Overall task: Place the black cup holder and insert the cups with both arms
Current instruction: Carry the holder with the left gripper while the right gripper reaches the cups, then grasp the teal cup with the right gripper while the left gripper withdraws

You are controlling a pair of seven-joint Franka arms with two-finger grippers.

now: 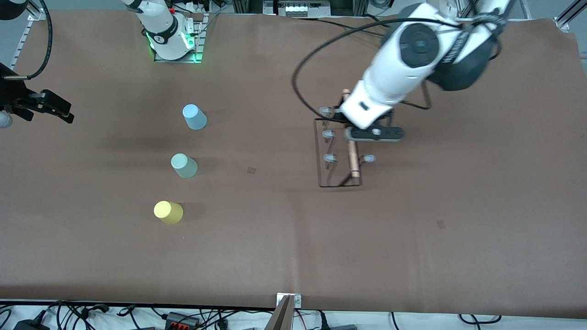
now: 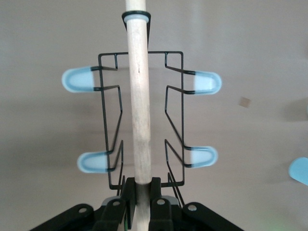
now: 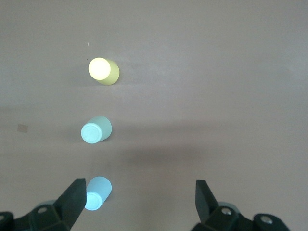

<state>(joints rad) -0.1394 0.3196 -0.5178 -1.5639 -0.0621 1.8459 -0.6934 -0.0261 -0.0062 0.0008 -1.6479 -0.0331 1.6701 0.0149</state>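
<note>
Brown tabletop (image 1: 275,238); three cups (image 1: 184,165) well apart from rack (image 1: 339,156).

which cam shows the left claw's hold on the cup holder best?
Left wrist view: the left claw is shut on the wooden rod of the black cup holder, fingers on both sides of it. In the front view the arm covers part of the holder, hiding the contact. The right wrist view shows only the three cups.
</note>
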